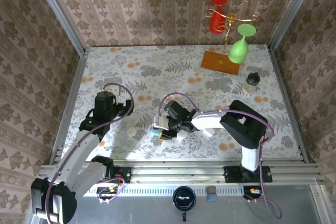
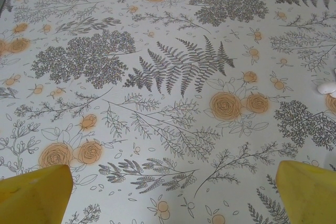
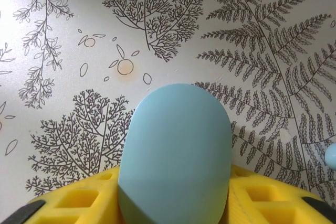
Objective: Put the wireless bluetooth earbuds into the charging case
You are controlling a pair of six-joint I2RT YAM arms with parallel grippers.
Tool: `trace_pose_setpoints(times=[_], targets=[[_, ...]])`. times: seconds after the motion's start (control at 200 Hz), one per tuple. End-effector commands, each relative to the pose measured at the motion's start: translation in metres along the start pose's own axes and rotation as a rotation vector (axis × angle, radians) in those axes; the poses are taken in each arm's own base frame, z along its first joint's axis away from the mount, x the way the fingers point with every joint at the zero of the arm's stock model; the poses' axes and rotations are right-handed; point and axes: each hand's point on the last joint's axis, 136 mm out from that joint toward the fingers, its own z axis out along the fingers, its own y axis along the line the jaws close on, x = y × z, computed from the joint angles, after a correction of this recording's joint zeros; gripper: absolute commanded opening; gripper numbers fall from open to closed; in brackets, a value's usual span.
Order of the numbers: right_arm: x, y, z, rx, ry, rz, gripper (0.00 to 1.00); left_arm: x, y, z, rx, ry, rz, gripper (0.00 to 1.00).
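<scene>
closest to the lens on the right wrist, the yellow fingers of the right gripper (image 3: 176,187) stand on both sides of a pale blue charging case (image 3: 176,140), tight against its flanks with no gap i can make out. whether they are truly biting on it i cannot tell. the case's long axis runs straight out from the wrist, along the line of the fingers. from overhead that gripper points left across the floral table (image 1: 157,72). just beyond its tips, further left, lies a flat round white disc, about as wide as the case. the disc sits between the two grippers, near both and ahead of the right one. the left gripper (image 2: 173,192) hangs over bare tablecloth with its yellow fingertips spread wide and nothing between them. a pale lump (image 2: 328,86) at the right edge of its view may be one of the earbuds. i judge the left the free hand for fetching it while the right steadies the case. more white bits (image 1: 181,136) lie by the right forearm; i can't sort them. far back stand a rack (image 1: 220,60) with a red glass (image 1: 218,14) and a green glass (image 1: 239,50), plus a small jar (image 1: 252,83), well apart from all this.
</scene>
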Motion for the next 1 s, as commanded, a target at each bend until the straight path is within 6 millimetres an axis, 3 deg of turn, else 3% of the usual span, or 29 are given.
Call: trace_pose_setpoints(times=[0.0, 0.195, 0.345, 0.525, 0.625, 0.745, 0.995], targets=[[0.006, -0.002, 0.001, 0.000, 0.042, -0.003, 0.40, 0.000, -0.002, -0.003, 0.010, -0.005, -0.012, 1.00], [-0.013, -0.010, -0.024, 0.003, -0.027, 0.052, 0.31, -0.017, -0.019, -0.012, 0.114, -0.081, 0.000, 1.00], [-0.031, -0.024, -0.058, 0.033, -0.097, 0.103, 0.27, -0.050, -0.063, -0.044, 0.353, -0.245, 0.069, 1.00], [-0.052, -0.032, -0.105, 0.028, -0.165, 0.153, 0.26, -0.078, -0.085, -0.074, 0.456, -0.323, 0.123, 1.00], [-0.066, -0.034, -0.133, 0.009, -0.211, 0.174, 0.25, -0.088, -0.109, -0.096, 0.594, -0.375, 0.212, 1.00], [-0.077, -0.038, -0.162, -0.015, -0.242, 0.207, 0.21, -0.094, -0.132, -0.109, 0.728, -0.387, 0.274, 1.00], [-0.104, -0.037, -0.214, -0.043, -0.301, 0.159, 0.19, -0.083, -0.170, -0.119, 0.954, -0.357, 0.411, 1.00]])
